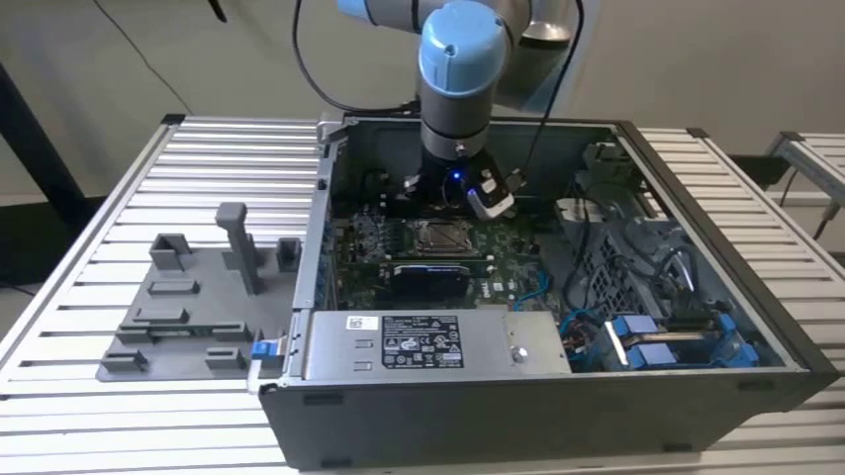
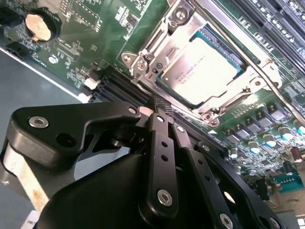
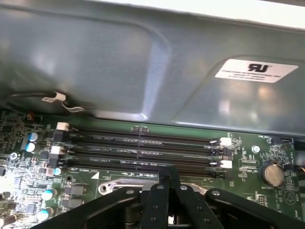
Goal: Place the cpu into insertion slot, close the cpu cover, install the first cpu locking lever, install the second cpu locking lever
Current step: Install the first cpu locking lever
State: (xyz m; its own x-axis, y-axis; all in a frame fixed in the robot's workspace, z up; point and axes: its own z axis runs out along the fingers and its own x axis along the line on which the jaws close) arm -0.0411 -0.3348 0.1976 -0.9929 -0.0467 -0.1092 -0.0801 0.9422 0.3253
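The cpu (image 2: 202,67), with its silvery-beige top, lies in the insertion slot (image 1: 440,236) on the green board inside the open computer case. The cpu cover (image 2: 167,40), a silver frame, lies flat over the chip's edges. My gripper (image 2: 159,102) is shut with nothing seen between its black fingers. Its tip hovers just beside one edge of the socket, toward the memory slots. In the exterior view the gripper (image 1: 456,193) hangs low over the board just behind the socket. In the first wrist view the gripper (image 3: 167,172) points at the socket's silver edge (image 3: 119,183).
Black memory slots (image 3: 143,148) run beside the socket, with the case wall (image 3: 119,62) behind them. A coin battery (image 2: 38,26) sits on the board. A grey box with a white label (image 1: 422,341) fills the case front. Cables and blue parts (image 1: 660,336) crowd the exterior view's right. A grey fixture (image 1: 185,297) stands outside.
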